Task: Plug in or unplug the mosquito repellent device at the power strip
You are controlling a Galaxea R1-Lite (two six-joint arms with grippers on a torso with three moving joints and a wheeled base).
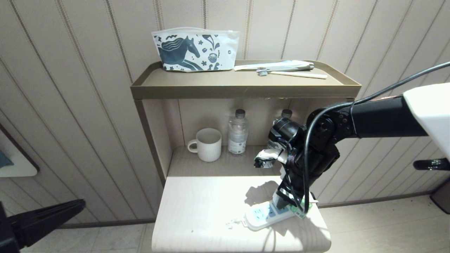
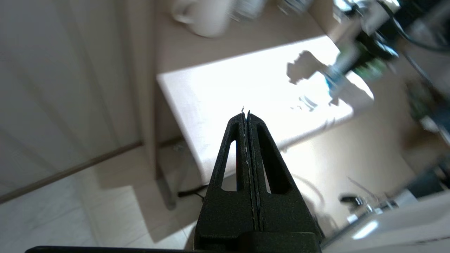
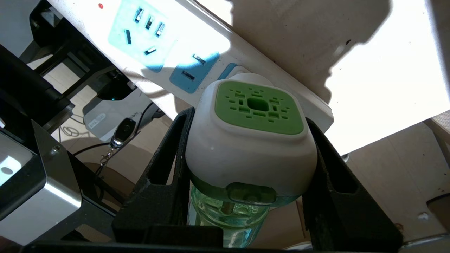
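Observation:
The power strip (image 1: 262, 215) lies flat near the front right corner of the pale table (image 1: 204, 207), white with light-blue sockets (image 3: 139, 33). My right gripper (image 1: 293, 203) reaches down at its right end, shut on the mosquito repellent device (image 3: 251, 140). The black fingers (image 3: 175, 147) press the two sides of its white cap, which has a green vented centre, and the clear green bottle hangs below. The device's back sits against the strip's end socket, and its pins are hidden. My left gripper (image 2: 246, 113) is shut and empty, low at the left, off the table.
On the lower shelf stand a white mug (image 1: 208, 144) and a water bottle (image 1: 238, 131), with another bottle (image 1: 286, 114) behind my right arm. The top shelf (image 1: 242, 88) holds a horse-print pouch (image 1: 195, 49) and a toothbrush (image 1: 291, 73). The strip lies close to the table's front edge.

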